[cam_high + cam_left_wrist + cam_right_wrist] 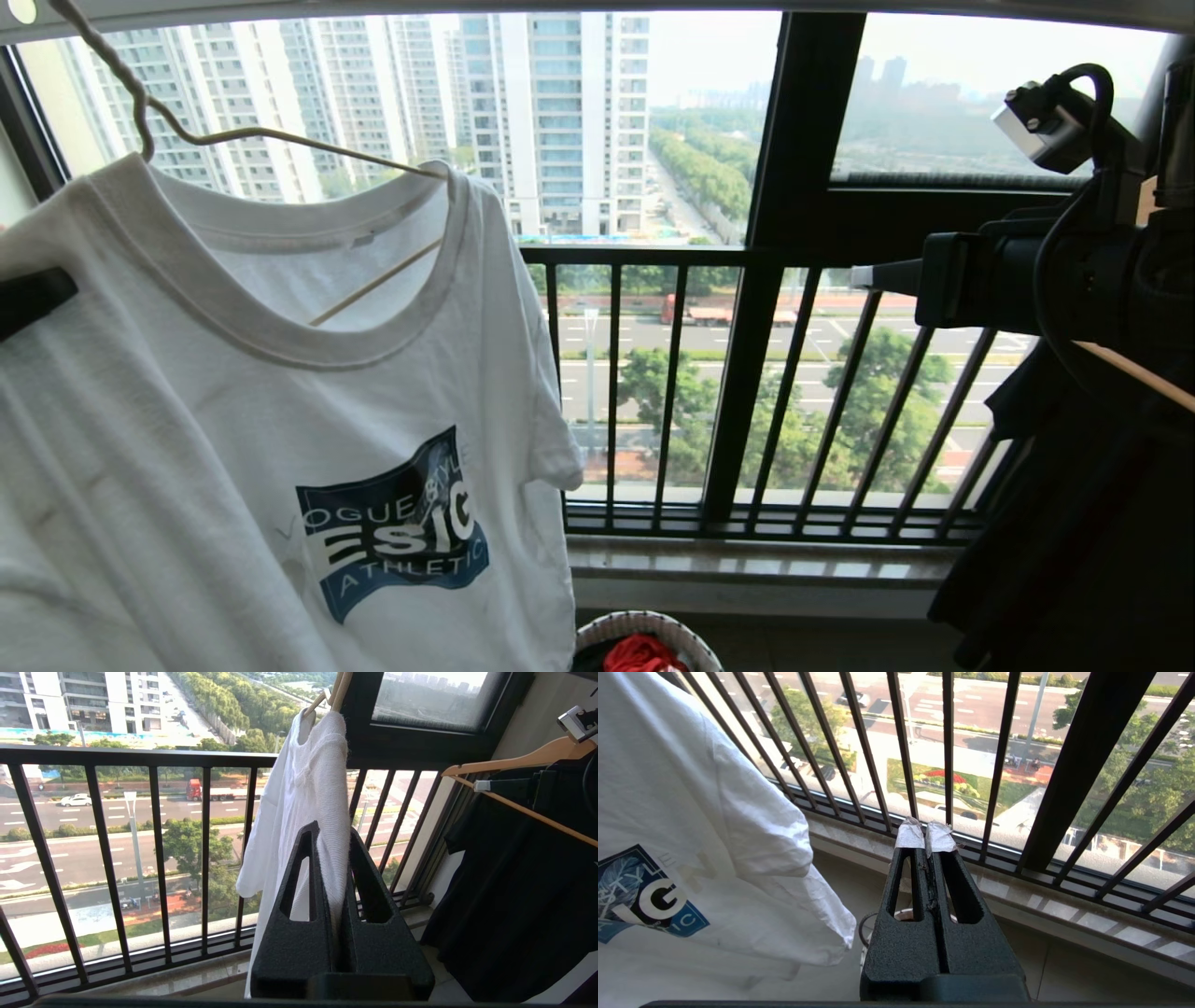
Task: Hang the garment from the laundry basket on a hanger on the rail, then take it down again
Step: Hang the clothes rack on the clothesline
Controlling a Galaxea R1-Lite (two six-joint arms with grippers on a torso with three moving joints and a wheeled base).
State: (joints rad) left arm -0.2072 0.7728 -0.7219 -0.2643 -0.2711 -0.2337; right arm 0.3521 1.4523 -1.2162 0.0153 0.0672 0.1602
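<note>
This is a high-rise home's enclosed balcony used for drying laundry. A black barred window railing over a stone sill looks far down on apartment towers, a road and trees. A white T-shirt on a wire hanger, dark clothes on a wooden hanger and a laundry basket on the floor show it.

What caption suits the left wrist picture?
Left gripper clamped on the white T-shirt, which hangs on a hanger beside the black window railing.
</note>
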